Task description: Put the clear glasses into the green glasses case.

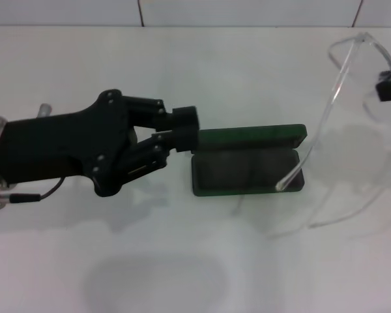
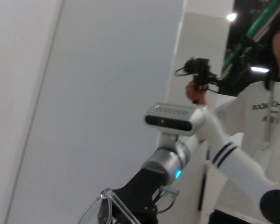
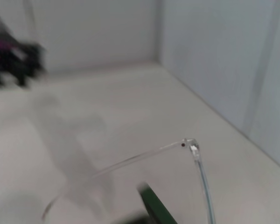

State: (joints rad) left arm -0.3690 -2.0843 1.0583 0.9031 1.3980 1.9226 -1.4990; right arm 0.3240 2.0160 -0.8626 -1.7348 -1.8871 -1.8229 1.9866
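The green glasses case (image 1: 247, 171) lies open at the table's middle, lid upright, dark lining showing. My left gripper (image 1: 194, 134) reaches in from the left and is shut high above the lid's left end. The clear glasses (image 1: 335, 78) hang in the air at the far right, held by my right gripper (image 1: 386, 88), of which only a small black part shows. One clear arm slants down with its tip above the case's right end. The left wrist view shows the glasses (image 2: 105, 207) at the right arm's black end. The right wrist view shows a clear arm (image 3: 196, 156) above the case's edge (image 3: 156, 207).
The white table (image 1: 182, 261) ends at a white tiled wall (image 1: 247, 10) at the back. In the left wrist view a person (image 2: 266, 107) in a white shirt stands beyond the right arm, holding up a small camera (image 2: 198, 70).
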